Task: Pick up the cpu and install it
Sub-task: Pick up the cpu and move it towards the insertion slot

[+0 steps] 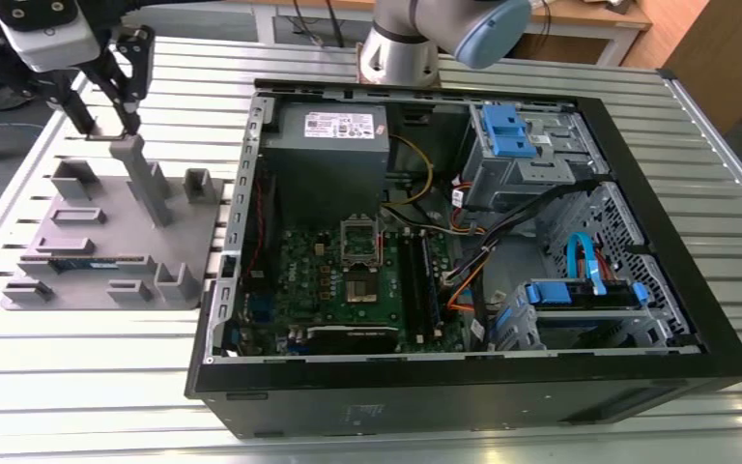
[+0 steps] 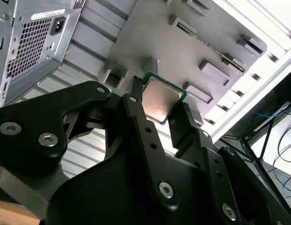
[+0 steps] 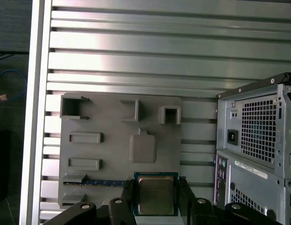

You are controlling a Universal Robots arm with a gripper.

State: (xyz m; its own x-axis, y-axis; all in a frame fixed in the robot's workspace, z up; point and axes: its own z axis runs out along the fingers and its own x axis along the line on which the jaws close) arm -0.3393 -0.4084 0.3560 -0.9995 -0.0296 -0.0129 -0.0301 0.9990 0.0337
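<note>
The cpu [image 3: 156,194], a flat square chip with a shiny metal top, sits clamped between the black fingers [image 3: 128,193] of my gripper [image 3: 156,198]. In the second wrist view the cpu [image 2: 162,98] is held by two opposite edges, lifted off the grey fixture plate [image 2: 150,37]. In the exterior view the gripper [image 1: 107,121] hangs over the far end of that plate [image 1: 100,227], at the exterior view's left of the open computer case [image 1: 258,145]. The metal-framed socket [image 1: 360,242] lies on the green motherboard inside the case, well away from the gripper.
A green memory stick [image 3: 105,183] rests in a slot of the fixture plate. Raised grey blocks and a tall post [image 1: 146,179] stand on the plate. The case holds a power supply [image 1: 329,135], cables and blue drive bays [image 1: 500,130]. The arm's base [image 1: 404,48] stands behind the case.
</note>
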